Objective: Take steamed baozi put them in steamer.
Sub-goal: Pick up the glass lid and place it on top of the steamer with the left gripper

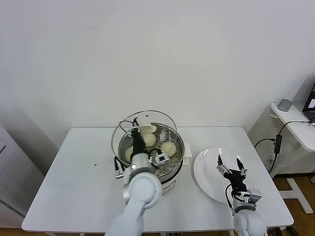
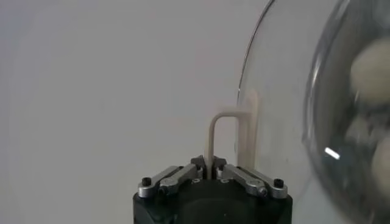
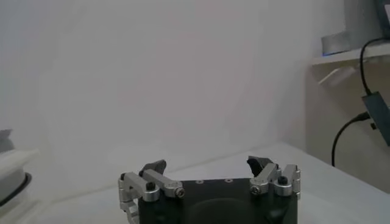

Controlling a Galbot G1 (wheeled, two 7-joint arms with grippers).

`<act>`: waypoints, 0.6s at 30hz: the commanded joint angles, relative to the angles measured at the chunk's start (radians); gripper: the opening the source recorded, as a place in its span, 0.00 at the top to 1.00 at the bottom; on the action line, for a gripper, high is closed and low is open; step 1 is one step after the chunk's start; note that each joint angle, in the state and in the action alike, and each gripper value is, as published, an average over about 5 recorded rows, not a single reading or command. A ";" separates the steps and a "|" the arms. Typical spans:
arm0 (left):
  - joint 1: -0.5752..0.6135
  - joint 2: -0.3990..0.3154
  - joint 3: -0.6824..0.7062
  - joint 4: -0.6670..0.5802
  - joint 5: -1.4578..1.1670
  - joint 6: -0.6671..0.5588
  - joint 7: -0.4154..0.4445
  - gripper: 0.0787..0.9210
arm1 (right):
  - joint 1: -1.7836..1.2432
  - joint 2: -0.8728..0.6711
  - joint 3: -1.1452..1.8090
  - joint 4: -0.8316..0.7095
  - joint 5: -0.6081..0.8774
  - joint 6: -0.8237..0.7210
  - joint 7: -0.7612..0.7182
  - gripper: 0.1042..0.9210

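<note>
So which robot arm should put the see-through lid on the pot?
The left. The left gripper is shut on the glass lid handle, holding it over the steamer with baozi inside. The right gripper hangs open over the plate.

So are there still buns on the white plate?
No, the white plate is bare, and the buns sit inside the steamer.

A glass lid (image 1: 147, 129) stands tilted; a white plate (image 1: 209, 169) lies on the table (image 1: 78, 182).
</note>
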 commanded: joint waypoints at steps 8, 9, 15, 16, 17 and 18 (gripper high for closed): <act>-0.042 -0.050 0.087 0.117 0.038 0.049 -0.017 0.94 | 0.001 0.005 0.003 -0.007 -0.002 -0.002 0.000 0.12; -0.039 -0.050 0.085 0.120 0.049 0.049 -0.018 0.94 | 0.002 0.006 0.003 -0.007 -0.002 -0.002 0.001 0.12; -0.021 -0.050 0.081 0.129 0.096 0.049 -0.018 0.94 | 0.003 0.013 -0.001 -0.007 -0.003 -0.003 0.001 0.12; -0.018 -0.050 0.081 0.130 0.104 0.049 -0.018 0.94 | 0.003 0.014 -0.002 -0.008 -0.003 -0.003 0.001 0.12; -0.016 -0.050 0.081 0.132 0.111 0.049 -0.018 0.94 | 0.003 0.015 -0.002 -0.008 -0.003 -0.003 0.001 0.12; -0.014 -0.050 0.080 0.134 0.116 0.049 -0.018 0.94 | 0.003 0.016 -0.003 -0.009 -0.004 -0.002 0.001 0.12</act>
